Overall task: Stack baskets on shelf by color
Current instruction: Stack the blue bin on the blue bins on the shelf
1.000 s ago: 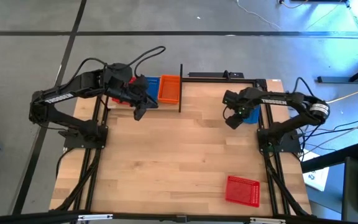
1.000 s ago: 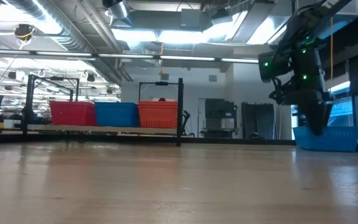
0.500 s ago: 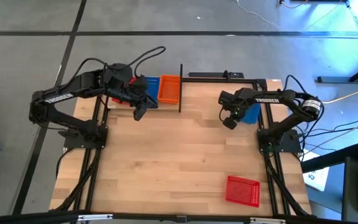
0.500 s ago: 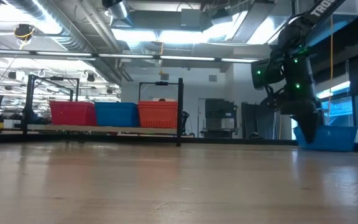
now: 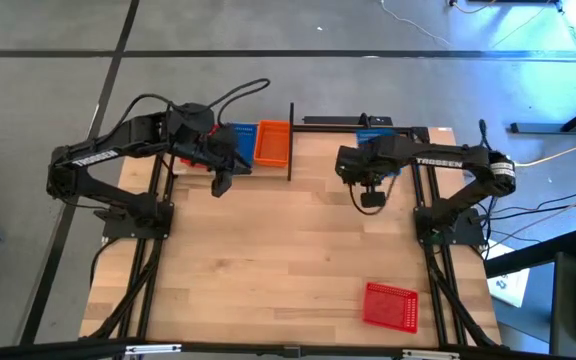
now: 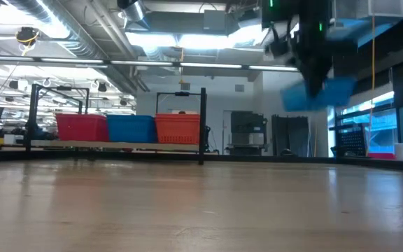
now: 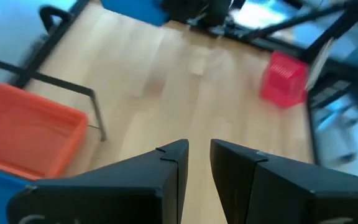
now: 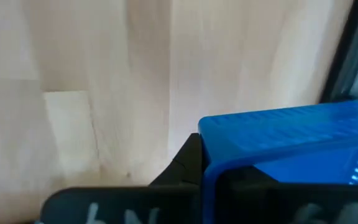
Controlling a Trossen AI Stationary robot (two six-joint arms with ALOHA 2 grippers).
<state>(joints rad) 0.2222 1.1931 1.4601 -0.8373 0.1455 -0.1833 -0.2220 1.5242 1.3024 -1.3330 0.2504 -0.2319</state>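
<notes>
The shelf stands at the table's far left and carries a red basket, a blue basket and an orange basket side by side. My left gripper hovers just near of the shelf, slightly open, with nothing between its fingers. At the far right, my right gripper is shut on another blue basket, which hangs high above the table. A second red basket rests on the tabletop near the front right corner. My right gripper holds the blue basket by one wall near its rim. One dark finger lies against the wall's outer face; the basket itself hides the other finger. In the low view the basket is lifted clear of the table and tilted.
A black upright post ends the shelf at its right. Black frame rods run along the far edge behind my right arm. Bare wooden tabletop spreads across the middle and near left.
My right gripper has shut on the blue basket that stood at the table's far right, lifted it clear of the table and carried it up and toward the left, toward the shelf. The basket now hangs tilted.
</notes>
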